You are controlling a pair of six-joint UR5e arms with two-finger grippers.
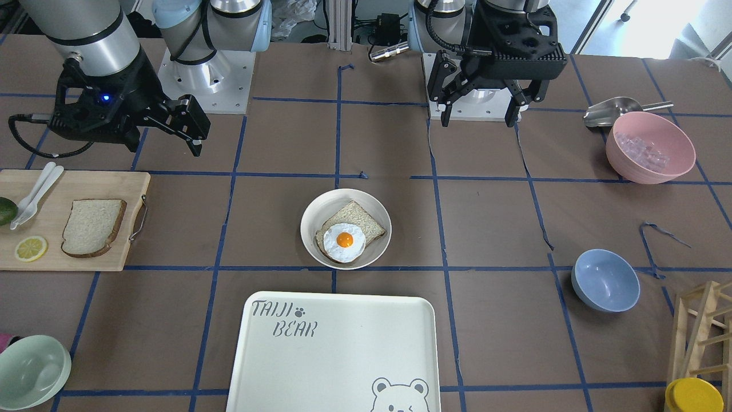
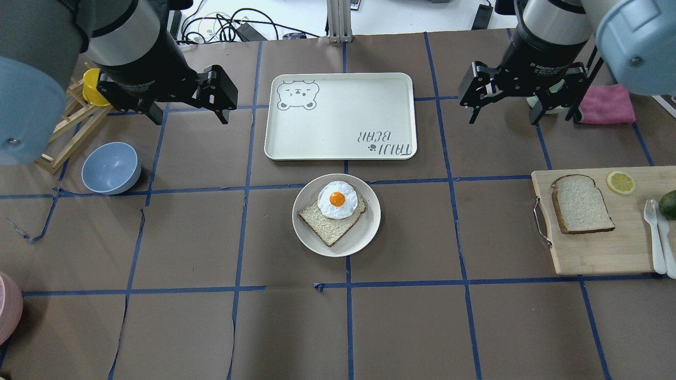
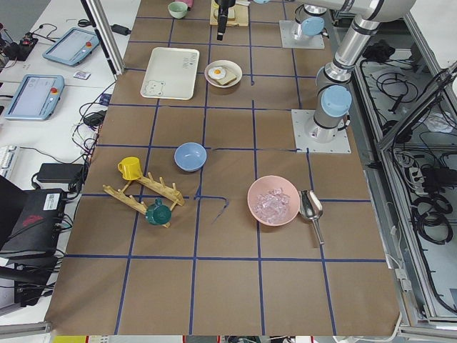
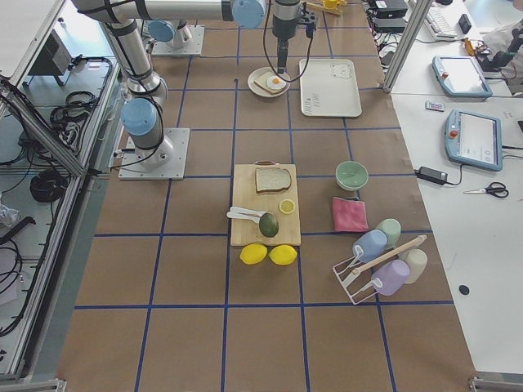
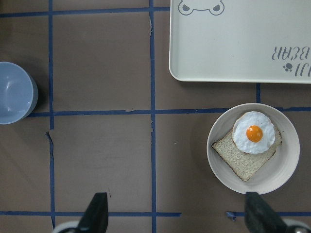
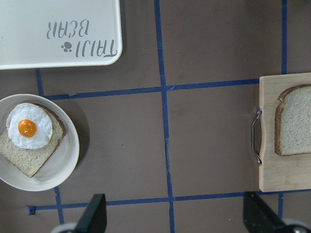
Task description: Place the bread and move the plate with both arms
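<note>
The bread [image 2: 581, 204] is a plain slice lying flat on a wooden cutting board [image 2: 597, 253], also seen in the front view [image 1: 93, 227] and at the right wrist view's edge [image 6: 295, 121]. The plate [image 2: 360, 237], round and off-white, sits mid-table holding a different slice topped with a fried egg [image 2: 337, 199]. My left gripper [image 2: 189, 117] hovers open above the table, left of the tray, with nothing in it. My right gripper [image 2: 503, 116] also hangs open and empty, between the tray and the board. Both wrist views show wide-spread fingers [image 5: 95, 216] [image 6: 260, 213].
A bear-printed tray [image 2: 340, 116] lies just beyond the plate. A blue bowl [image 2: 111, 168] and a wooden mug rack [image 2: 68, 132] sit on my left. The board also carries a lemon slice [image 2: 620, 182], white cutlery [image 2: 657, 232] and an avocado [image 2: 668, 203]. A pink cloth [image 2: 607, 104] lies behind it.
</note>
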